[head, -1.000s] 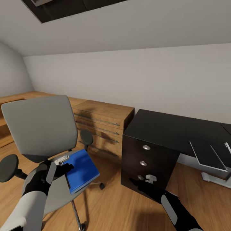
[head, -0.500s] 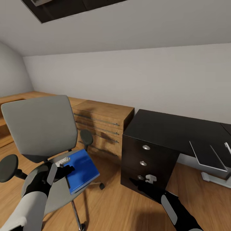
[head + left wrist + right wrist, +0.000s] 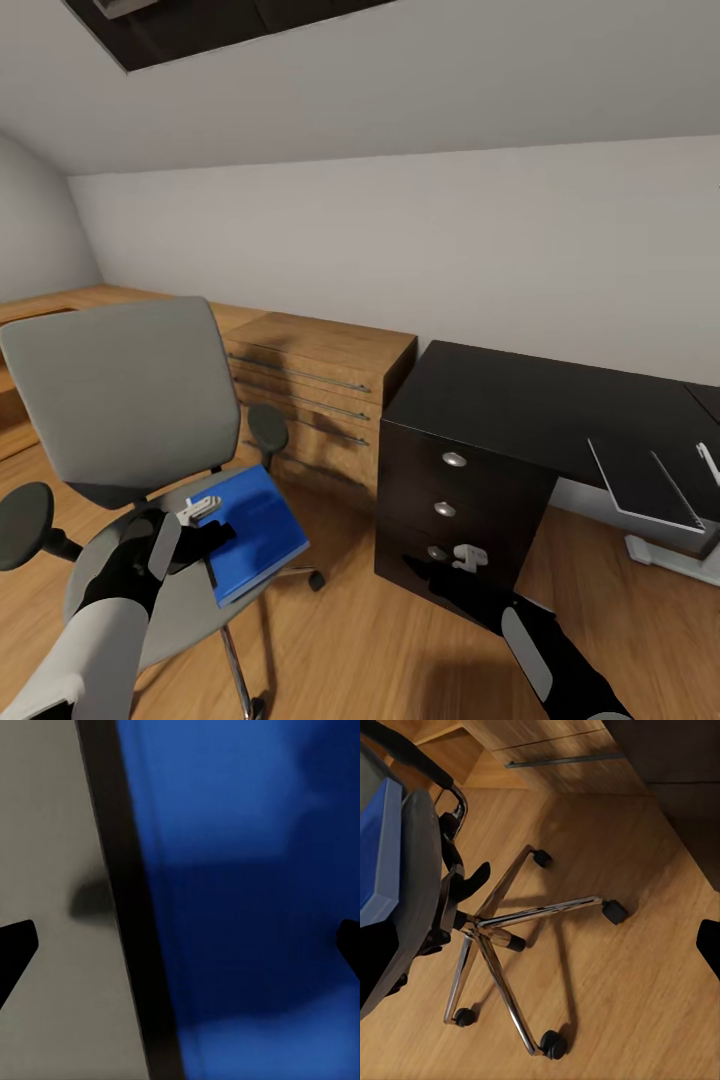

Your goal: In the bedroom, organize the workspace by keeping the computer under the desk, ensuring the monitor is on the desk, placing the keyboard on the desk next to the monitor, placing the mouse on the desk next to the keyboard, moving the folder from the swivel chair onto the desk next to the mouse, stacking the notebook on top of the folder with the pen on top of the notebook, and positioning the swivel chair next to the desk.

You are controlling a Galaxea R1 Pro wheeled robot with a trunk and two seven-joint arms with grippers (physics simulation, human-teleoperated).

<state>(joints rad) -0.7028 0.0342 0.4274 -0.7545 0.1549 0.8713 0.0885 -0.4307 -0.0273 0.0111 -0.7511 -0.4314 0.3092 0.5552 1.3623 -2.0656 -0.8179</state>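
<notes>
Head view: the left gripper (image 3: 203, 512) hovers spread over the near edge of the blue folder (image 3: 255, 527), which lies on the swivel chair (image 3: 120, 410) seat. Off to its right, the right gripper (image 3: 466, 556) hangs beside the desk (image 3: 540, 410) drawers, its jaws' state I cannot tell.

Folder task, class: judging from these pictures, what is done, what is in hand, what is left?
Done: the notebook lies on the desk. In hand: the left gripper, open, sits over the folder, which lies on the swivel chair. Left: folder to desk, then stacking.
</notes>
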